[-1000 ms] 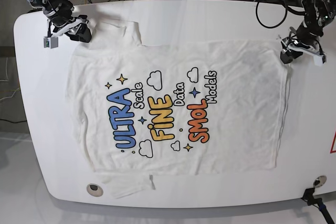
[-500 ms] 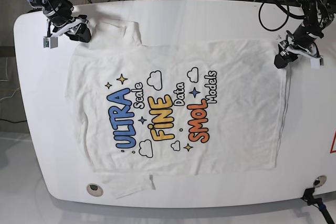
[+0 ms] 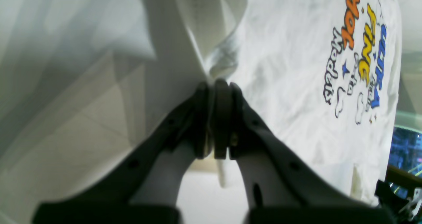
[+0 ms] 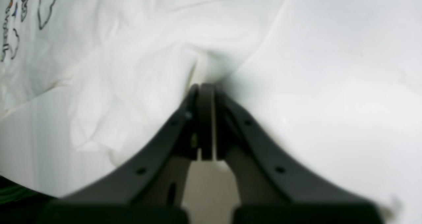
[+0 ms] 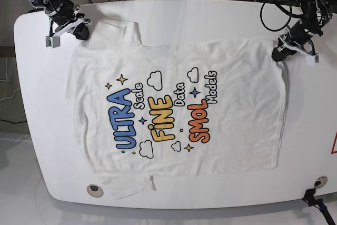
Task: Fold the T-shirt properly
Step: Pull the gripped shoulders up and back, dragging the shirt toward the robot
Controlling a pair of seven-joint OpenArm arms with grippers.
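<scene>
The T-shirt (image 5: 176, 111) lies spread print-up across the white table (image 5: 210, 17). The left gripper (image 5: 279, 54) is clamped on the cloth at one far corner, and the right gripper (image 5: 79, 31) pinches the other far corner by the sleeve.

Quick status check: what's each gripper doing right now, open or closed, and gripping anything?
Left gripper: closed, pinching the edge of the T-shirt.
Right gripper: closed, pinching a fold of the T-shirt.
</scene>
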